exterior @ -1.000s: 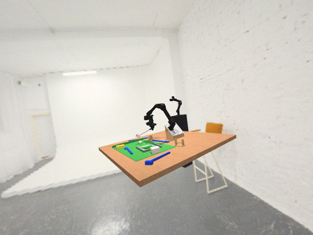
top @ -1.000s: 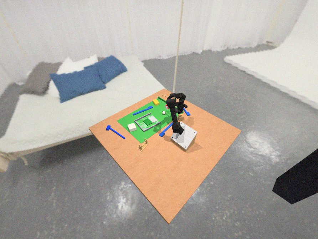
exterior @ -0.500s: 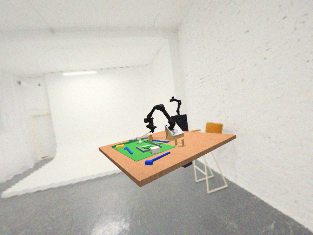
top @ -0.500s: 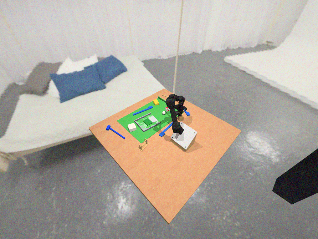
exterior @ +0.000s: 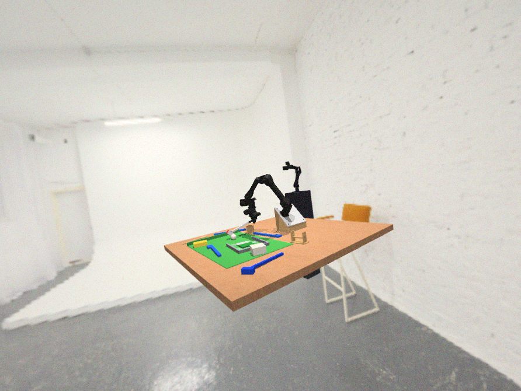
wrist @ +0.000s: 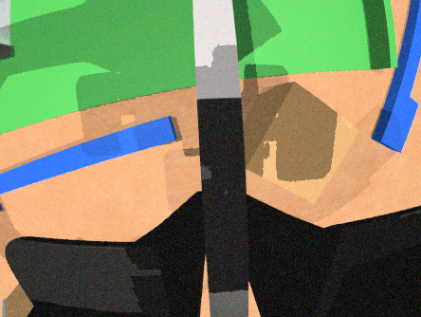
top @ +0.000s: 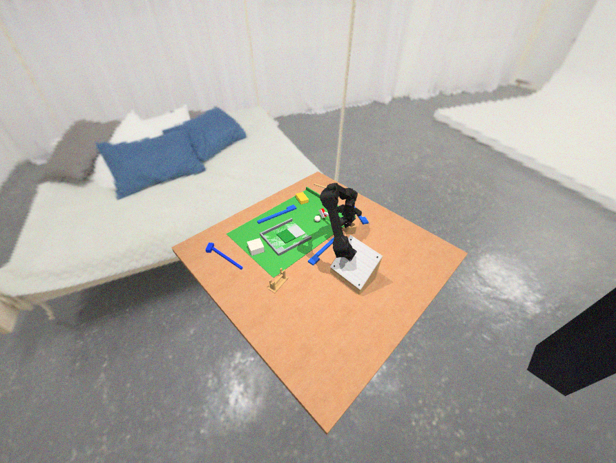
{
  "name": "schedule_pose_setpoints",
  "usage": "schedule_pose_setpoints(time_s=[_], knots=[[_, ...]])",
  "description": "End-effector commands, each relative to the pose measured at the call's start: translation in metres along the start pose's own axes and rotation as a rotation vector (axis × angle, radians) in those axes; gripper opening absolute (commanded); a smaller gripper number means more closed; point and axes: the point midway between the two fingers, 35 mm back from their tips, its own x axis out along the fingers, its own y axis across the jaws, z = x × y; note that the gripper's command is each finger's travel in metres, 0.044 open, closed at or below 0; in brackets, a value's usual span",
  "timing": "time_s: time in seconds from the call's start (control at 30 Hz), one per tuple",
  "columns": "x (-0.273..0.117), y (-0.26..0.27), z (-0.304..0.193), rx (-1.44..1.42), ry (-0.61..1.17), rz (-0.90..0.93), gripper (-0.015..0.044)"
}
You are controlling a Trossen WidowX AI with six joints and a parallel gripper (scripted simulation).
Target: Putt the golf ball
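Red-headed putter [exterior: 238, 228] with its grey shaft is clamped in the black gripper [exterior: 253, 218], head seemingly just behind the white golf ball [exterior: 233, 237]; next, a gentle stroke toward the grey-framed raised green [exterior: 243, 244].

The hand [wrist: 223, 276] is clamped on the putter's dark grip [wrist: 222, 200], whose pale shaft [wrist: 213, 5] runs out over the green mat [wrist: 126, 11]. Blue bars [wrist: 88, 153] lie either side on the orange surface [wrist: 95, 200].

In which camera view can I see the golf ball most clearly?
The top view: the golf ball lies in the open on the green mat, beside the red putter head. The exterior view shows it small. The wrist view misses it, showing only the shaft in the claw.
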Motion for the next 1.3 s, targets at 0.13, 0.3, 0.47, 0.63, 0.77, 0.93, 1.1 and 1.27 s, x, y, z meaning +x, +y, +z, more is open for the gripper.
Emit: schedule_pose_setpoints(time_s=[0.13, 0.3, 0.47, 0.63, 0.77, 0.93, 1.1, 1.27], knots=[[0.009, 0.002, -0.001, 0.007, -0.006, 0.007, 0.0000], [0.007, 0.000, 0.000, 0.000, 0.001, 0.001, 0.0000], [0.007, 0.000, 0.000, 0.000, 0.001, 0.001, 0.0000], [0.008, -0.013, 0.000, 0.003, -0.002, 0.002, 0.0000], [0.009, -0.028, -0.001, 0.006, -0.006, 0.004, 0.0000], [0.009, -0.029, -0.001, 0.006, -0.006, 0.004, 0.0000], [0.011, -0.026, -0.003, 0.012, -0.003, 0.010, 0.0000], [0.006, 0.022, 0.006, 0.013, -0.005, 0.005, 0.0000]])
